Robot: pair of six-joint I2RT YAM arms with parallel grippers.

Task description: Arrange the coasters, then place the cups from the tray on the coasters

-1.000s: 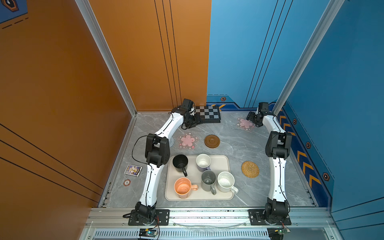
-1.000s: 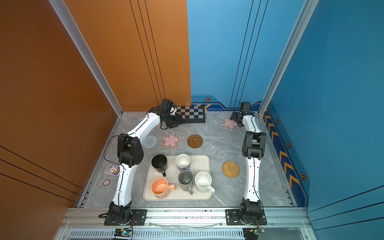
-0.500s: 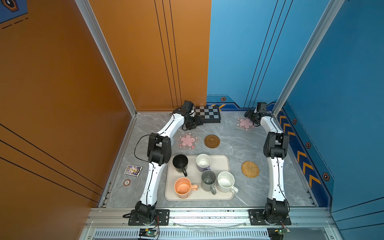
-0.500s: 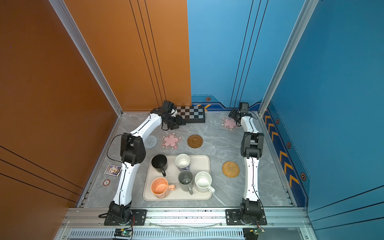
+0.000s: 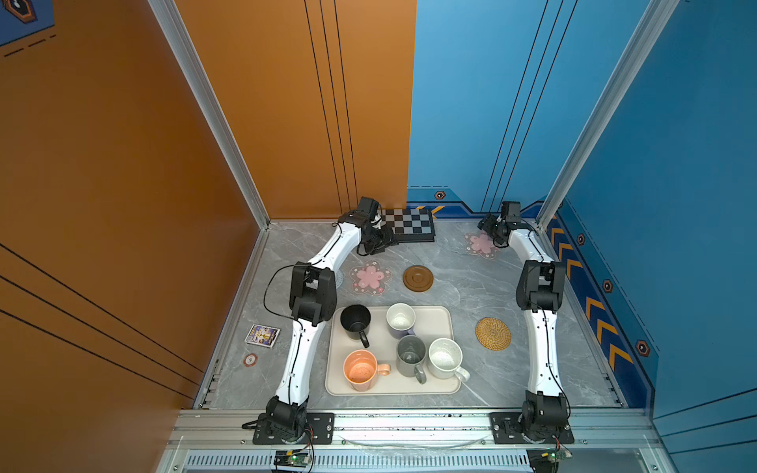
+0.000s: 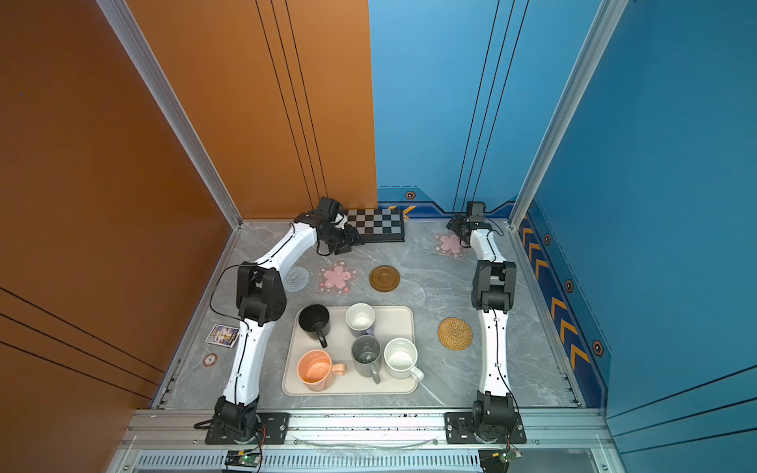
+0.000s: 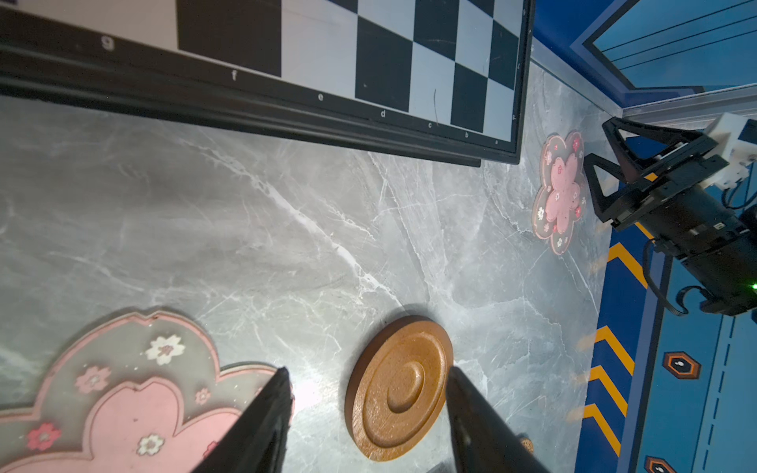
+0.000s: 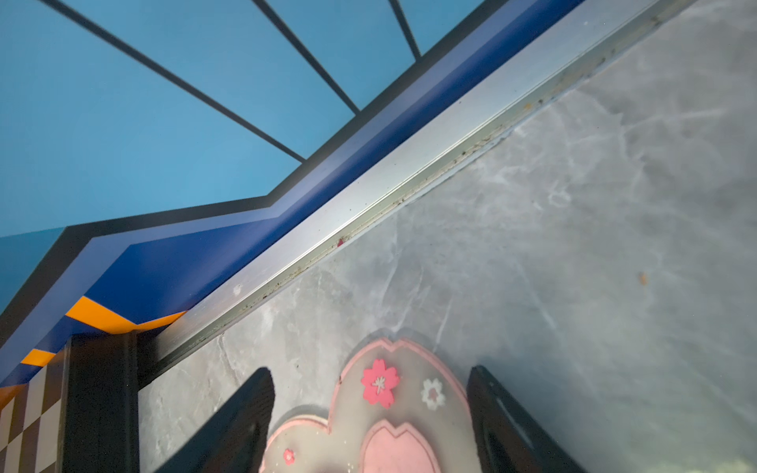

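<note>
Nearest me, low in the middle of both top views, the tray (image 5: 435, 323) lies with its long axis running left to right. I count five cups upright on it:
- the orange-peach cup (image 5: 360, 370), handle pointing right
- the grey cup (image 5: 411, 354), handle toward the lower edge
- the white speckled cup (image 5: 444, 357), handle toward lower right
- the black cup (image 5: 355, 321), handle toward the lower edge
- the lavender cup (image 5: 400, 319), whose handle I cannot make out

I count five coasters, all flat on the table (image 5: 471, 295). The rattan coaster (image 5: 493, 333) lies right of the tray. Beyond the tray, three sit in a row: the blue-grey coaster (image 6: 297, 279), a pink flower coaster (image 5: 370, 277) and the brown wooden coaster (image 5: 418, 278).

Past that row, the left gripper (image 7: 366, 372) hangs with its jaws partly apart and empty. At upper right, the second pink flower coaster (image 5: 479, 244) lies between the widely spread jaws of the right gripper (image 8: 370, 372); I cannot tell whether they touch it. The checkerboard (image 5: 409, 225) lies along the far wall.
</note>
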